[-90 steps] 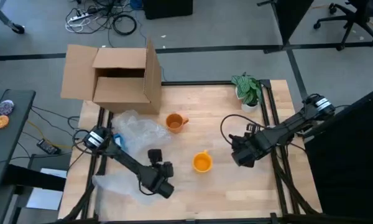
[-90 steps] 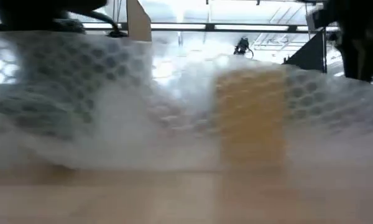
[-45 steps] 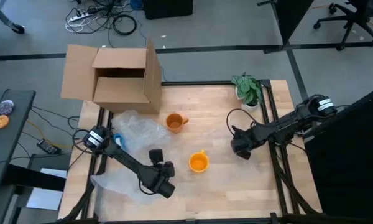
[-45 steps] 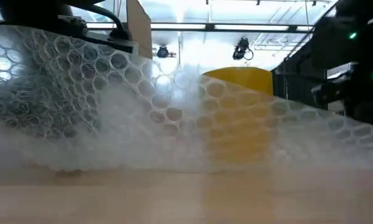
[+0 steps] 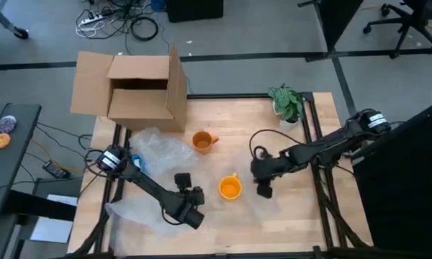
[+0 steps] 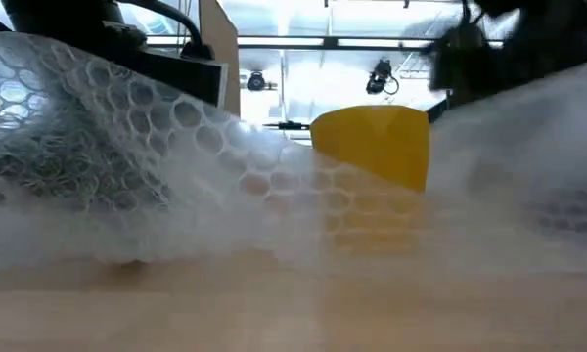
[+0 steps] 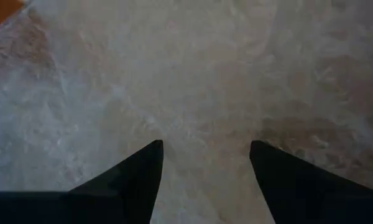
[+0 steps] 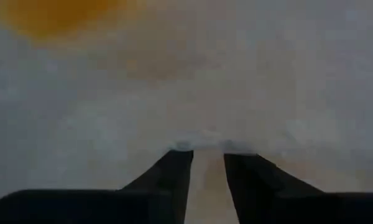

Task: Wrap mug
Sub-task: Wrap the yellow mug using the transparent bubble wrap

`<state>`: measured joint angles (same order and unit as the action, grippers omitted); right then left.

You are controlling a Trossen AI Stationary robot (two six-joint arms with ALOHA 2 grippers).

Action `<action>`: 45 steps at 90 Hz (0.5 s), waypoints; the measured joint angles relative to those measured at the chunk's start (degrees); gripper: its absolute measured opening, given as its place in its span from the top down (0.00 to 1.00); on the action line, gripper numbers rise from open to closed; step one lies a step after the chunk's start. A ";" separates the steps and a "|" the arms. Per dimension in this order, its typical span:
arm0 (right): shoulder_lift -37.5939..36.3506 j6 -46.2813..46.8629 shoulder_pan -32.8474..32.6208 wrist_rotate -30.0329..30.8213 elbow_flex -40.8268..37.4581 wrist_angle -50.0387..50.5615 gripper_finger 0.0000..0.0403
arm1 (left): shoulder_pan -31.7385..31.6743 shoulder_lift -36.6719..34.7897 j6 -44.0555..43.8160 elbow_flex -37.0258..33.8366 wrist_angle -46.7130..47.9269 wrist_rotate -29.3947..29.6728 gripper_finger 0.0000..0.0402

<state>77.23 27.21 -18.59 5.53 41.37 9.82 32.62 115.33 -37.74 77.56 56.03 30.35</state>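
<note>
Right gripper (image 5: 261,188): placed just right of the yellow mug, low over the table; in the right wrist view its two dark fingers (image 8: 174,171) are seen nearly closed, with a pale edge of bubble wrap pinched at their tips.
Left gripper (image 5: 191,214): held low over the front-left part of the table, left of the yellow mug; in the left wrist view its fingers (image 7: 140,171) are seen spread apart, with nothing between them, above wrinkled wrap.
Bubble wrap (image 5: 140,208): a clear sheet is spread across the front of the table under both grippers; in the low view it is seen raised on the left and draped down across the lower part of the mug (image 6: 127,117).
Yellow mug (image 5: 230,188): set upright near the table's middle front, between the two grippers, on the sheet; its upper part is seen uncovered in the low view (image 6: 372,142).
Orange mug (image 5: 201,141): stood upright farther back, apart from the yellow one, beside a second crumpled heap of clear wrap (image 5: 158,147).
Cardboard box (image 5: 137,90): placed open at the back-left corner of the table.
Potted plant (image 5: 288,104): placed at the back-right corner.
Table (image 5: 237,119): light wood, with a dark frame at its sides.
</note>
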 joint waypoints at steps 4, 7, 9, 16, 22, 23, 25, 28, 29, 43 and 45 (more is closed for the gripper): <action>0.00 -1.18 -0.65 0.01 0.23 -2.87 0.81 | 0.00 0.00 0.00 0.00 0.00 0.01 0.43; 0.04 -1.96 -1.08 -0.01 0.49 -4.61 0.81 | 0.00 0.00 0.00 0.00 0.00 0.00 0.43; 0.04 -2.49 -1.33 0.03 0.63 -5.82 0.81 | 0.00 0.00 0.00 0.00 0.03 0.01 0.43; 0.00 -4.21 -1.81 0.09 0.81 -10.15 0.81 | 0.00 0.00 0.01 0.00 0.02 0.02 0.43; 0.02 -5.28 -2.05 0.14 0.83 -12.87 0.81 | 0.00 0.00 0.00 0.00 0.02 0.02 0.43; 0.07 -5.41 -2.06 0.14 0.83 -13.38 0.81 | 0.00 0.00 0.01 0.00 0.02 0.02 0.43; 0.18 -5.72 -2.07 0.14 0.83 -14.48 0.81 | 0.00 0.00 0.02 0.02 0.02 0.02 0.43; 0.35 -6.10 -2.07 0.07 0.83 -16.13 0.81 | 0.00 0.00 0.07 0.18 0.17 0.01 0.43; 0.40 -6.22 -2.07 0.00 0.83 -16.59 0.81 | 0.00 0.00 0.09 0.28 0.24 0.00 0.43; 0.46 -7.25 -2.07 -2.15 0.83 -19.51 0.81 | -0.02 0.00 0.43 4.79 1.36 -0.55 0.43; 0.47 -7.33 -2.09 -2.31 0.83 -19.48 0.81 | -0.02 0.00 1.04 5.81 1.88 -0.55 0.43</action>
<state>77.70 19.88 -20.68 3.22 42.19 -9.66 32.60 115.33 -36.69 83.36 57.91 29.80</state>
